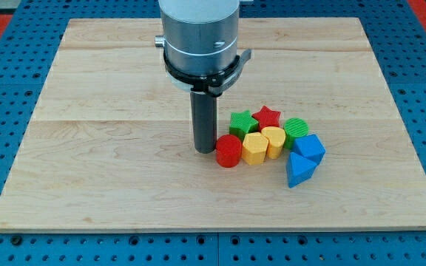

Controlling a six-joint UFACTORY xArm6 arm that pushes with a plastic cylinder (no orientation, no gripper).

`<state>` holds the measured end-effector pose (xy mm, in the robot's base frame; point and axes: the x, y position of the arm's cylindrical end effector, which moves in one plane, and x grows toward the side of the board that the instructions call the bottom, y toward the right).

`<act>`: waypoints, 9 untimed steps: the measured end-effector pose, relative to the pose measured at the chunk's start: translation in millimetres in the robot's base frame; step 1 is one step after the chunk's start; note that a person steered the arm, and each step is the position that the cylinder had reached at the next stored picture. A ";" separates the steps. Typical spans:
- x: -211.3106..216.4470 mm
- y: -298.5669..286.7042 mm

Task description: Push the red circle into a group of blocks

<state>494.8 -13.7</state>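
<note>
— Rod's end, my tip (pixel 203 150), sits bare on the board, clamping nothing, just left of the red circle (pixel 228 151).

— And the circle?

— Touching the yellow hexagon (pixel 254 148) at the cluster's left edge. Push harder and I'd likely scatter the yellow block (pixel 274 140), green star (pixel 240 122), and red star (pixel 267 117).

— Any writing?

— None legible.

On the wooden tabletop (pixel 109 148), my tip (pixel 203 150) stands just left of the red circle block (pixel 228 151), touching or nearly so. Right of that circle sits the yellow hexagon block (pixel 254 148), then the yellow rounded block (pixel 274 140). Behind them lie the green star block (pixel 242 122), the red star block (pixel 267 117) and the green circle block (pixel 296 131). At the cluster's right sits the blue cube block (pixel 310 148), with the blue triangle block (pixel 299 171) before it.
</note>
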 end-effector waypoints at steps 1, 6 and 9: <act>1.2 11.8; 35.5 1.3; 36.8 33.3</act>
<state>531.7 19.6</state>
